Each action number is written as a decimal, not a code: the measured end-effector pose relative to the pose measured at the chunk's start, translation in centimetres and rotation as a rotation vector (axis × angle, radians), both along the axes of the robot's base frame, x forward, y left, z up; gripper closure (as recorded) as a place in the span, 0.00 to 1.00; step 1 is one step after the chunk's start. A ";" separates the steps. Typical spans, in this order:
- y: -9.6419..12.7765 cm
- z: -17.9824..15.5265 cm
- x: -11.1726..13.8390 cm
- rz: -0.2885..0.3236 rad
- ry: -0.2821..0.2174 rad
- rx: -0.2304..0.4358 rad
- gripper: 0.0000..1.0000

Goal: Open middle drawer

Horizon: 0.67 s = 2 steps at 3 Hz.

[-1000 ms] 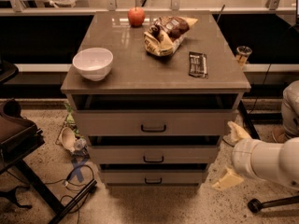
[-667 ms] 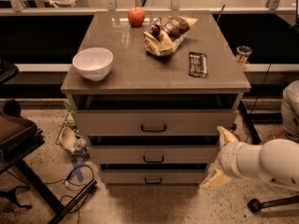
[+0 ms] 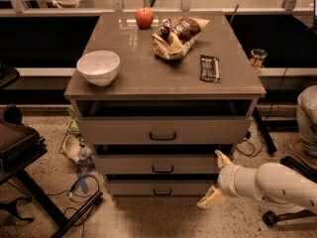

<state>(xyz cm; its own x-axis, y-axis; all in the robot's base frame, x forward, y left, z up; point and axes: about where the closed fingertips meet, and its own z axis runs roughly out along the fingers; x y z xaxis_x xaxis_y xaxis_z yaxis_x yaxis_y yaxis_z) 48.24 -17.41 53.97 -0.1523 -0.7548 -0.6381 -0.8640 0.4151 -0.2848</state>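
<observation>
The middle drawer is the medium-height grey-beige front in the cabinet, with a small dark bar handle at its centre. It stands about flush with the bottom drawer below it. The top drawer, with the tallest front, sticks out slightly. My gripper is open in front of the right end of the middle and bottom drawer fronts. One pale finger points up over the middle front and the other points down. It is well to the right of the handle and holds nothing.
On the cabinet top are a white bowl, a red apple, a snack bag and a dark bar. Cables and litter lie on the floor at left, beside a dark chair.
My arm has moved down and slightly left towards the drawer fronts, and the open gripper now overlaps their right end. The drawers have not moved.
</observation>
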 end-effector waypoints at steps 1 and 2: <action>0.0 0.0 0.0 0.000 0.000 0.000 0.00; 1.7 -2.1 1.6 0.024 0.016 -0.012 0.00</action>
<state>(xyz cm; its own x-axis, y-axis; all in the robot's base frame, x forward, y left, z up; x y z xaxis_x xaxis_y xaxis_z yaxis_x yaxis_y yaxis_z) 49.81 -15.75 51.86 -0.1445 -0.7661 -0.6263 -0.8783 0.3908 -0.2755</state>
